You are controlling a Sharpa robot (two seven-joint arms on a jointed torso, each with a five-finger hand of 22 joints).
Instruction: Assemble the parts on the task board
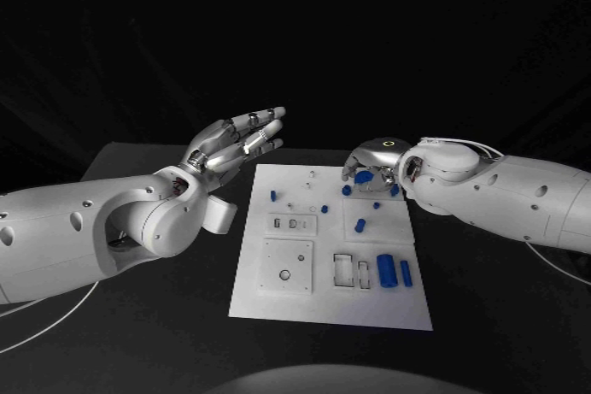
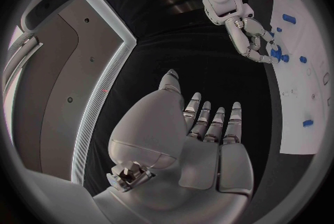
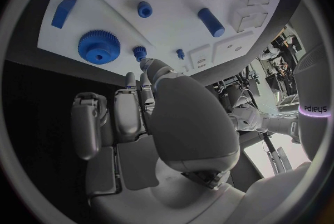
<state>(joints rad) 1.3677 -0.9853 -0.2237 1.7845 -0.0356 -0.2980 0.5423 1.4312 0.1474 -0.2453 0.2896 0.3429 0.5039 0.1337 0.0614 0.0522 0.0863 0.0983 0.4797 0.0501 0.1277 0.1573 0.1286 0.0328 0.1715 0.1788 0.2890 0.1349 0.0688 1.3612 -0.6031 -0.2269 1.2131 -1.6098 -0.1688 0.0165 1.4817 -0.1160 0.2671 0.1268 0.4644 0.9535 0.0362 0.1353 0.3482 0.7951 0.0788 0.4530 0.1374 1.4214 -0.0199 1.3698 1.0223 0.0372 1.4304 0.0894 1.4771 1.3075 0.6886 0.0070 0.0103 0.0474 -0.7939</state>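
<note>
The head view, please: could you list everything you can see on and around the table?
Table: one, black, under everything.
Task board: one, white plate, middle of the table.
Parts: several, blue, on the board; a gear and small pegs at the far end by the right hand, a large cylinder and a slimmer piece nearer.
Left hand: silver, fingers straight, raised left of the board, holding nothing.
Right hand: silver, over the board's far end; whether it holds a part is unclear.

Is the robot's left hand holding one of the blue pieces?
No, the left hand is raised beside the task board, fingers apart, holding nothing.
</note>
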